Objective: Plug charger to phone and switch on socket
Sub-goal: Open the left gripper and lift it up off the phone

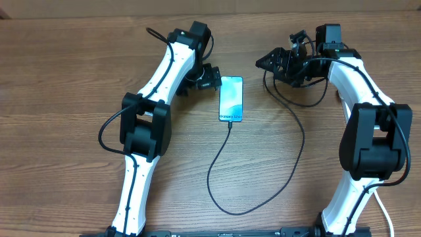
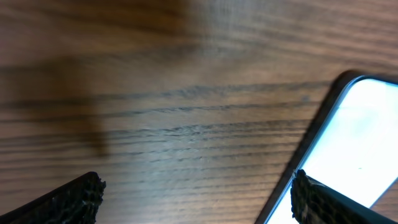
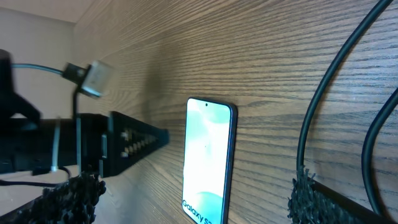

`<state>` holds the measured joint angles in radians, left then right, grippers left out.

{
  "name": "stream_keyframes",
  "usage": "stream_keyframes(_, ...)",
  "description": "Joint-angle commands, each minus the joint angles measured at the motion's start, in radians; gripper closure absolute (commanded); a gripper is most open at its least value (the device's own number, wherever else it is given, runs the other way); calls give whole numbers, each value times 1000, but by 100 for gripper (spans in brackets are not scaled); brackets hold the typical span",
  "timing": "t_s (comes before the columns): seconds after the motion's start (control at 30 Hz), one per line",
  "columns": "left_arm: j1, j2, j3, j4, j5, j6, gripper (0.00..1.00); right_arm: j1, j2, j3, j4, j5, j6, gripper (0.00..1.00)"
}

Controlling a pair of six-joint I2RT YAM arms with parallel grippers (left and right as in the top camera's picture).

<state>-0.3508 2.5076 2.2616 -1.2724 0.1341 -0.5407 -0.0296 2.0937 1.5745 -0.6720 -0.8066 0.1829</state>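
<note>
Charger (image 1: pixel 208 174) is seen seated in phone (image 1: pixel 231 97) near end | socket not shown, switching judged outstanding | left hand (image 1: pixel 210 80) and right hand (image 1: pixel 268 62) are held released.

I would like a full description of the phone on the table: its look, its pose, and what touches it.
The phone is a flat rectangle with a dark rim and a lit, light blue-teal screen, with small "Galaxy" text near one short end. It lies flat, screen up, on the wooden table. The black charger cable meets that same end and looks plugged in. The left end effector is open close beside the opposite end; whether it touches cannot be told.
</note>
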Motion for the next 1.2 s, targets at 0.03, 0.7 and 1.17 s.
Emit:
stream_keyframes(0.03, 8, -10, 121, -52, -90, 48, 1, 1, -1, 11, -2, -2, -9, 0)
stream_keyframes(0.7, -59, -269, 248, -172, -171, 127, 4, 2, -2, 11, -26, -3, 56, 0)
stream_keyframes(1.17, -81, -395, 247, -238, -171, 130, 0, 2, -140, 11, -124, 200, 110, 0)
